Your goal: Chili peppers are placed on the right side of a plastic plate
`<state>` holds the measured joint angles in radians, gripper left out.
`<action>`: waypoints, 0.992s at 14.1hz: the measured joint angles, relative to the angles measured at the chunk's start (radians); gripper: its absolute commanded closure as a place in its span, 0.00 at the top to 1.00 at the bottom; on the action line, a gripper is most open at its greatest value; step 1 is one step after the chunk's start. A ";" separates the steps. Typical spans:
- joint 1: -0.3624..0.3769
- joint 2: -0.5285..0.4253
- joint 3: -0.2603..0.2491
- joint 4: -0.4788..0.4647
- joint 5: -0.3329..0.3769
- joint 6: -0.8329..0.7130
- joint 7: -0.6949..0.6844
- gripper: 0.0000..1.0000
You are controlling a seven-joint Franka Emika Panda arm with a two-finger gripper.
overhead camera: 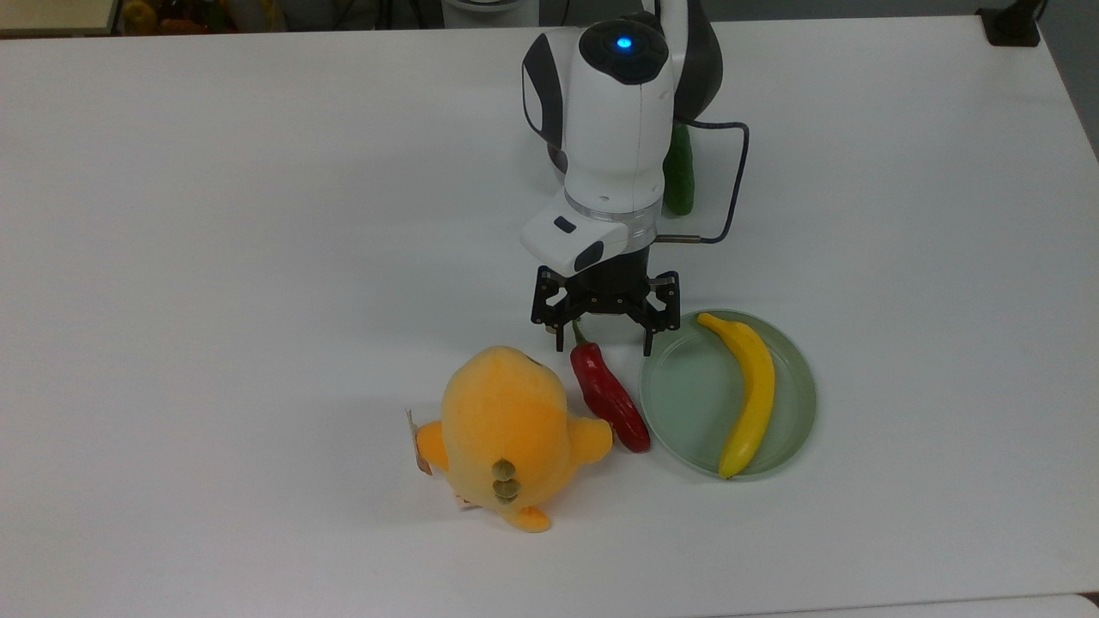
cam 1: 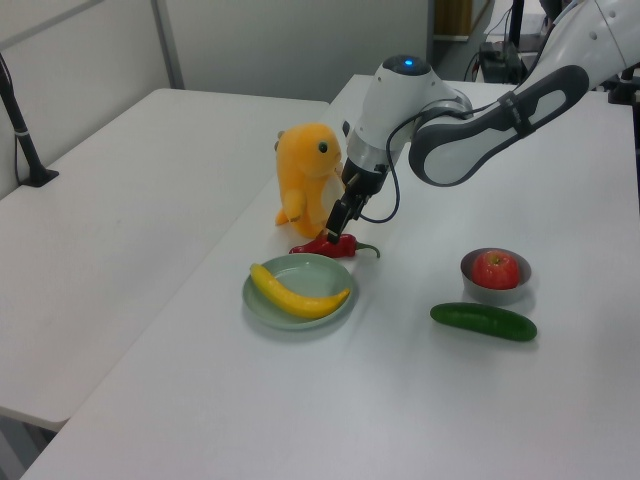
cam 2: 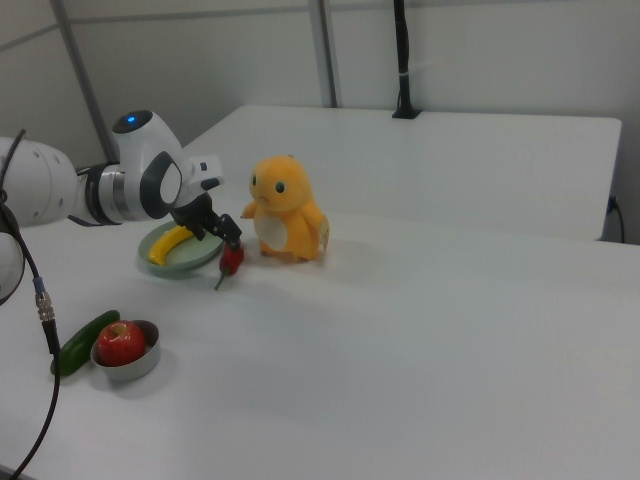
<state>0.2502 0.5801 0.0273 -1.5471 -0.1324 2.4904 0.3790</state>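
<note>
We see the glossy red chili pepper [overhead camera: 608,396] lying on the white worktop [overhead camera: 258,257], just beside the translucent pale-green plastic plate [overhead camera: 687,403] at its nine o'clock, against the plush orange toy [overhead camera: 506,429]. The hand [overhead camera: 605,330] hangs released above its stem. A smooth yellow banana [overhead camera: 749,390] curves across the plate.
</note>
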 measured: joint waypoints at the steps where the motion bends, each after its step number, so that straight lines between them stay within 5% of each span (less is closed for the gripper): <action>1: 0.000 -0.005 0.000 0.005 0.000 0.000 0.000 1.00; 4: -0.004 -0.071 -0.002 -0.016 0.000 -0.036 0.000 1.00; 10: -0.011 -0.351 -0.007 -0.149 0.000 -0.384 0.000 1.00; 14: -0.014 -0.527 -0.061 -0.265 0.015 -0.468 -0.054 1.00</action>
<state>0.2367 0.0532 -0.0342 -1.8123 -0.1174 2.0221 0.3252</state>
